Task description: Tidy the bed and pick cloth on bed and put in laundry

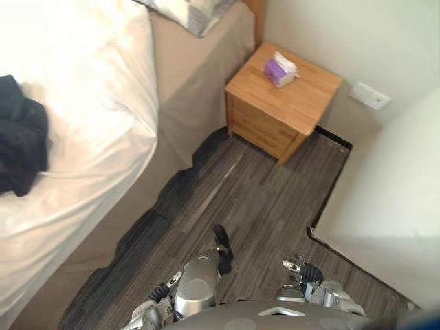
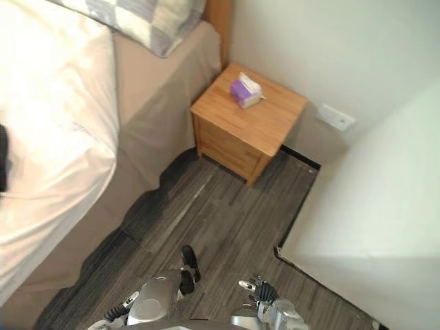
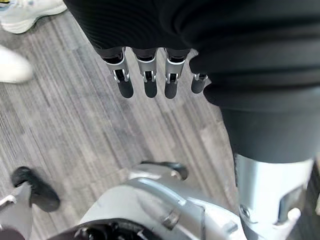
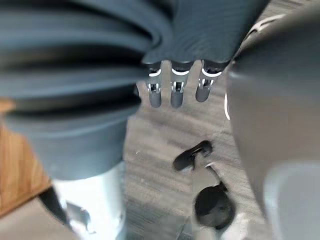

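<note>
Dark cloth (image 1: 20,134) lies bunched on the white duvet (image 1: 89,103) at the frame's left edge, untouched. My left hand (image 3: 150,82) and right hand (image 4: 176,92) hang low over the floor (image 1: 261,199), fingers straight and loose, gripping nothing. I'm probably not close enough to reach it yet.

Smooth wooden nightstand (image 1: 311,91); matt cloth duvet (image 1: 89,103).

Dark cloth (image 1: 22,141) on the bed (image 1: 89,82) is cut off by the left edge; in the right eye view it's just a sliver. The bed runs out past top and left. Pillow (image 2: 141,22) cropped at top. Purple pack (image 1: 280,69) on the nightstand (image 1: 302,103) surface: white tissues poke out of the top. White shoes (image 3: 30,11) cropped at the frame edge, one blurred. Right hand (image 4: 173,92) blurred, fingers straight.
</note>
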Motion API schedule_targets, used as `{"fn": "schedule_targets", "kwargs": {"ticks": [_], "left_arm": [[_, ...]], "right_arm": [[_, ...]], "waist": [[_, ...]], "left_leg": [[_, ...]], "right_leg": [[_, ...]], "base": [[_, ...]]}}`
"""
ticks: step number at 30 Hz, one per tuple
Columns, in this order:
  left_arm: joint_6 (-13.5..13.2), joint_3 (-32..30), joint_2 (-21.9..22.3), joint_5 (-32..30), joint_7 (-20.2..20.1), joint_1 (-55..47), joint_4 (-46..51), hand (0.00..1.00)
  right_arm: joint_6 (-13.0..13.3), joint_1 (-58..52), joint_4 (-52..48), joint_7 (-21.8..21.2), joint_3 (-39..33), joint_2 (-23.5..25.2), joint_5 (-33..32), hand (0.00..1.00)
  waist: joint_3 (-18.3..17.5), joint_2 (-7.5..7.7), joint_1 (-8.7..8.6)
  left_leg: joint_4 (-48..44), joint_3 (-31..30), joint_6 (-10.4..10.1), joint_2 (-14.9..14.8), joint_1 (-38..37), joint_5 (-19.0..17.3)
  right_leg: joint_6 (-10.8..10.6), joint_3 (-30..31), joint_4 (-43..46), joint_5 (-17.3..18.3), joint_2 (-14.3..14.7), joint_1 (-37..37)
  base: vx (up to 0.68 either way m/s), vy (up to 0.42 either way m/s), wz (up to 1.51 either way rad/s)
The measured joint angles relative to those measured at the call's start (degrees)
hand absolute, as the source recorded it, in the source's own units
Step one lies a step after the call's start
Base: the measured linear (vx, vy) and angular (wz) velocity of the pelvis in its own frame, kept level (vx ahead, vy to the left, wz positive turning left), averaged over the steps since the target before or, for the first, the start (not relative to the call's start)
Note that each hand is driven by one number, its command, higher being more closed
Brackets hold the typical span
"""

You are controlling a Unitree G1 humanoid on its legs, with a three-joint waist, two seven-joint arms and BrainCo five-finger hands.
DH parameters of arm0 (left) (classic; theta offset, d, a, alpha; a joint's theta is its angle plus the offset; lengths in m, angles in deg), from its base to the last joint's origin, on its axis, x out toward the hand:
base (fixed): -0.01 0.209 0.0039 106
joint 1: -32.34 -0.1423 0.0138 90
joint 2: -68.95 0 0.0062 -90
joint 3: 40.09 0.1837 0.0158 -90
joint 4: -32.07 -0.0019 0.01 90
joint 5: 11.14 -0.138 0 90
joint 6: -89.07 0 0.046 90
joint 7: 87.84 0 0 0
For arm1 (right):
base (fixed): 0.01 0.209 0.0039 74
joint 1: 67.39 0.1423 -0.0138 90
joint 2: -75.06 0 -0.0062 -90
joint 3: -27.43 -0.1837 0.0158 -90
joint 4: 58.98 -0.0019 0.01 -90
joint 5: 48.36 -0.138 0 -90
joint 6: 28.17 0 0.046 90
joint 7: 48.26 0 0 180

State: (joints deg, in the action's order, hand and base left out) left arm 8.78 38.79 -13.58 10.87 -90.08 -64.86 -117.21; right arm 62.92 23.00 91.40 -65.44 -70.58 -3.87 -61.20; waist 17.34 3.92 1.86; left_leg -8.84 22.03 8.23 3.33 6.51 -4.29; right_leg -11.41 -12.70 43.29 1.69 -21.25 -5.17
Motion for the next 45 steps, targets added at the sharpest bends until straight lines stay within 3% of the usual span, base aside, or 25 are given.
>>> {"fn": "schedule_targets", "kwargs": {"ticks": [1,2,4,6,8,11,12,13,16,18,21,23,24,27,30,31,34,39,45], "left_arm": [[0.1,0.99,-0.26,-1.53,0.0,0.02,-0.02,0.0],[0.05,2.74,-0.61,-2.21,-0.09,-0.12,-0.05,0.0],[-0.41,4.84,-1.11,-2.22,-0.22,-0.08,0.01,0.0],[-1.1,6.02,-1.47,-1.62,-0.27,-0.04,0.13,0.0],[-1.99,6.87,-1.46,-1.1,-0.36,0.04,1.38,0.0],[-3.09,6.43,-0.85,-1.34,-0.43,0.2,2.49,0.0],[-3.46,5.82,-0.76,-1.45,-0.58,-0.21,3.11,0.0],[-3.85,4.75,1.26,-2.38,-0.82,-0.25,3.54,0.0],[-4.44,3.16,3.44,-4.8,-1.5,-0.85,4.04,0.0],[-4.43,3.2,3.55,-5.28,-1.51,-0.57,4.09,0.0],[-3.84,3.25,3.26,-5.86,-1.63,0.0,4.0,0.0],[-3.83,3.19,3.26,-7.83,-1.93,0.4,3.91,0.0],[-3.83,3.17,3.31,-8.0,-2.04,0.42,3.92,0.0],[-3.54,3.15,2.49,-7.86,-2.36,-0.58,3.52,0.0],[-2.69,3.02,1.84,-6.85,-1.76,-0.9,2.66,0.0],[-2.62,2.88,1.63,-6.81,-1.52,-0.98,2.13,0.0],[-2.38,1.92,1.5,-6.76,-1.63,-2.18,2.23,0.0],[-1.79,2.21,1.11,-6.78,-2.27,-3.2,2.14,0.0],[-1.31,7.05,-0.41,-6.77,-2.46,-3.14,2.22,0.0]], "right_arm": [[0.92,0.25,-0.63,0.07,-0.43,-0.18,-0.64,0.0],[1.85,0.17,-1.28,-0.02,-0.41,-0.49,-0.7,0.0],[2.75,-0.09,-2.45,-0.42,-0.43,-0.51,-0.72,0.0],[3.53,-0.31,-3.32,-0.82,-0.48,-0.46,-0.77,0.0],[4.62,-0.47,-4.11,-0.8,-0.6,-0.08,-1.68,0.0],[5.52,-0.69,-4.8,-0.56,-0.26,0.38,-3.54,0.0],[6.04,-1.53,-4.73,-0.45,0.11,0.92,-4.36,0.0],[6.41,-1.32,-4.21,-0.32,0.26,0.25,-5.01,0.0],[8.18,-0.65,-5.18,-0.52,0.52,-0.22,-7.32,0.0],[8.8,-0.54,-5.5,-0.58,1.31,0.7,-8.76,0.0],[9.33,-1.61,-5.59,2.46,0.58,1.82,-11.45,0.0],[9.55,-3.78,-5.56,7.92,-2.48,1.78,-14.52,0.0],[9.65,-4.3,-5.55,9.31,-3.78,1.63,-15.02,0.0],[10.55,-6.38,-5.72,16.04,-10.01,3.38,-15.74,0.0],[11.96,-8.33,-10.01,25.1,-21.74,3.64,-16.34,0.0],[12.76,-8.7,-12.92,28.66,-26.48,3.03,-16.26,0.0],[14.2,-8.83,-23.16,33.81,-35.29,-1.29,-14.35,0.0],[14.08,-4.44,-36.59,33.63,-36.65,-11.22,-5.45,0.0],[12.19,6.87,-41.31,26.76,-18.12,-21.15,6.65,0.0]], "waist": [[0.09,-0.15,-0.77],[0.51,-1.2,-0.95],[0.44,-1.49,-1.44],[0.24,-1.72,-1.97],[0.13,-2.14,-2.78],[-0.07,-1.97,-3.0],[-0.3,-1.39,-2.71],[-0.62,-4.73,-1.84],[-2.54,-7.26,-1.73],[-2.91,-6.85,-1.98],[-3.09,-6.68,-3.18],[-3.56,-6.34,-4.54],[-4.03,-6.52,-4.5],[-5.74,-5.01,-4.53],[-7.16,-4.37,-4.71],[-7.25,-4.23,-4.99],[-7.94,-4.49,-6.03],[-8.09,-4.58,-7.33],[-8.86,-4.06,-6.97]], "left_leg": [[1.48,-3.12,-0.24,1.24,-3.86,-0.67],[3.63,-5.84,-0.86,1.8,-8.0,-1.17],[5.59,-10.23,-1.54,1.96,-12.64,-1.99],[6.36,-15.0,-1.69,1.83,-14.99,-2.82],[6.17,-22.02,-2.77,1.81,-16.23,-4.37],[2.82,-27.36,-4.54,1.86,-17.04,-7.79],[0.21,-27.82,-6.18,2.32,-17.49,-10.96],[-2.02,-27.21,-7.36,-0.48,-17.67,-13.09],[-1.84,-23.98,-10.09,-3.69,-17.75,-12.23],[-1.3,-21.81,-10.9,-4.67,-17.54,-9.99],[-1.42,-13.04,-11.84,-6.69,-17.35,-8.03],[0.67,-1.97,-11.83,-9.05,-17.34,-6.59],[1.41,-0.72,-12.21,-8.97,-17.45,-6.09],[4.2,0.3,-12.47,-9.07,-17.23,-5.71],[7.01,1.13,-12.33,-9.35,-17.16,-5.62],[7.42,1.15,-12.24,-9.38,-17.4,-5.54],[9.28,1.06,-12.32,-9.19,-17.69,-4.63],[11.4,0.59,-12.56,-9.28,-17.6,-3.2],[12.27,-0.57,-12.95,-9.66,-17.29,-2.62]], "right_leg": [[-0.27,1.13,9.41,3.52,0.58,3.96],[1.02,1.0,12.89,7.5,1.77,7.32],[2.89,0.72,9.93,12.13,4.9,12.23],[3.84,1.77,-0.48,13.48,9.2,16.25],[5.37,8.0,-17.57,10.34,14.24,20.02],[7.36,15.61,-27.41,3.5,17.21,20.38],[7.5,18.31,-29.75,-3.43,17.05,18.73],[9.27,15.9,-26.52,-2.37,18.45,18.46],[11.72,12.29,-24.25,2.27,19.49,18.06],[12.71,10.16,-24.49,3.39,19.25,17.31],[13.34,5.31,-27.41,3.84,17.95,13.6],[13.15,0.7,-28.89,4.01,16.66,11.02],[12.88,0.47,-29.05,4.1,16.67,10.88],[11.87,0.07,-32.07,2.8,17.4,10.43],[11.97,0.05,-35.64,0.23,18.77,10.17],[12.0,0.09,-36.57,-0.49,19.02,9.69],[12.12,0.03,-37.55,-1.16,19.19,9.61],[11.37,-0.78,-40.1,-2.08,19.65,9.17],[11.5,-1.74,-41.55,-2.71,20.11,8.58]], "base": [[0.49,0.118,1.26],[0.59,0.121,1.29],[0.52,0.001,1.3],[0.42,-0.105,1.42],[0.44,-0.202,1.56],[0.45,-0.289,1.57],[0.42,-0.364,1.34],[0.47,-0.403,1.15],[0.38,-0.317,0.64],[0.22,-0.234,0.55],[0.1,-0.135,0.85],[0.03,-0.044,1.14],[0.0,0.01,0.76],[-0.04,0.035,0.21],[-0.04,0.025,-0.02],[-0.05,0.005,-0.02],[-0.05,-0.006,0.01],[-0.07,-0.033,0.06],[-0.03,-0.026,0.1]]}}
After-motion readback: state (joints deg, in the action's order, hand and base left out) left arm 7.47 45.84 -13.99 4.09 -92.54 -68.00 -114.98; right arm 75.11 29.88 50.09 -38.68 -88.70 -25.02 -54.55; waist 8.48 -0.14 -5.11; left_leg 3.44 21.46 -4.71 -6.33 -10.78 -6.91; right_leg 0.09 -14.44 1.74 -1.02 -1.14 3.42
